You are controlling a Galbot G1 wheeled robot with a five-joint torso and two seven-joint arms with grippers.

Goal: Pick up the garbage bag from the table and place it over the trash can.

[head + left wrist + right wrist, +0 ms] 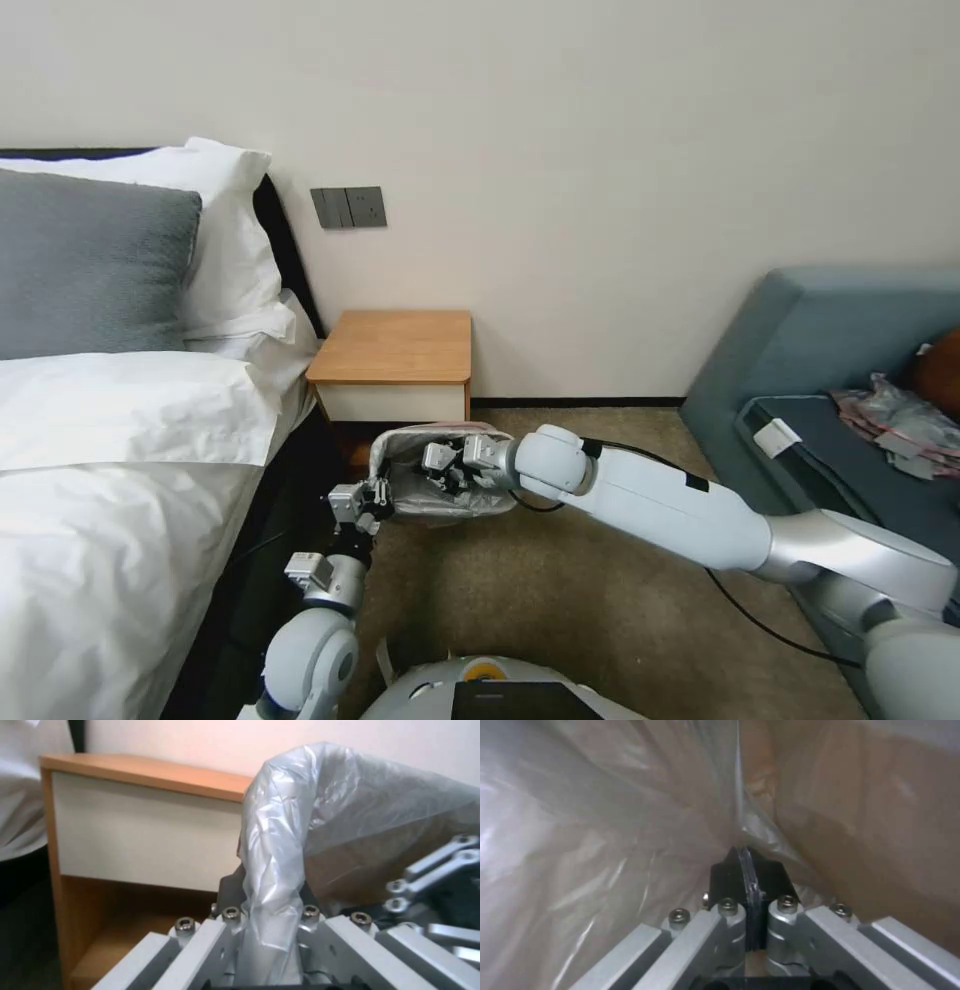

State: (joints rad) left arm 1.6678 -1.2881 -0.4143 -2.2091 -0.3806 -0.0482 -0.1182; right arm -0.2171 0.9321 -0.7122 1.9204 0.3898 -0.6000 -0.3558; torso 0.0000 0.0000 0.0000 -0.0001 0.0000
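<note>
The garbage bag (440, 508) is a crinkly grey translucent sack with a pink edge, held low above the carpet just in front of the table (395, 345). My left gripper (372, 497) is shut on the bag's near-left edge. In the left wrist view a twisted strand of the bag (320, 806) runs down between that gripper's (270, 896) fingers, with the table (145, 776) behind. My right gripper (445, 465) reaches into the bag's mouth. Its black pads (767, 873) pinch the film (605, 832) together. The trash can is hidden.
A bed (120, 450) with white sheets and pillows lies close on the left. A blue-grey sofa (830, 340) stands on the right with a heap of similar bags (895, 420) on its seat. Beige carpet (600, 620) is open between them.
</note>
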